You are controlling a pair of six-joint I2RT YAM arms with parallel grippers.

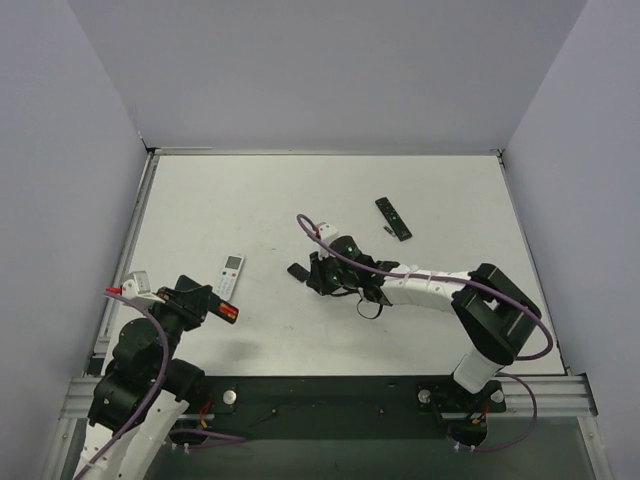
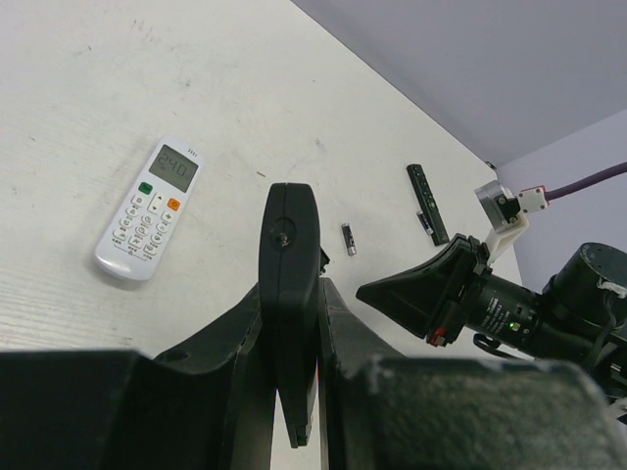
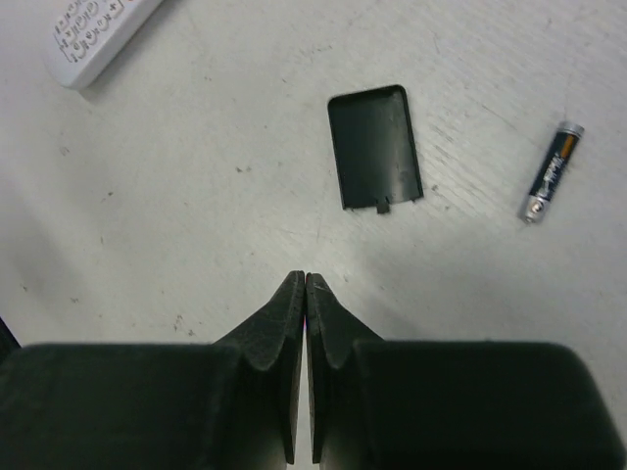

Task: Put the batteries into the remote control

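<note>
My left gripper (image 2: 292, 290) is shut on a black remote (image 2: 287, 225), held edge-on above the table. In the top view the left gripper (image 1: 212, 306) is at the near left, and the remote (image 1: 226, 312) shows a red patch at its end. My right gripper (image 3: 306, 279) has its fingers pressed together just above the table, mid-table in the top view (image 1: 316, 274). A black battery cover (image 3: 375, 147) lies ahead of it. A dark grey battery (image 3: 550, 186) lies to the cover's right; it also shows in the left wrist view (image 2: 349, 239).
A white air-conditioner remote (image 1: 231, 275) lies between the arms and also shows in the left wrist view (image 2: 147, 211). A slim black remote (image 1: 393, 218) lies at the far right. Grey walls surround the table.
</note>
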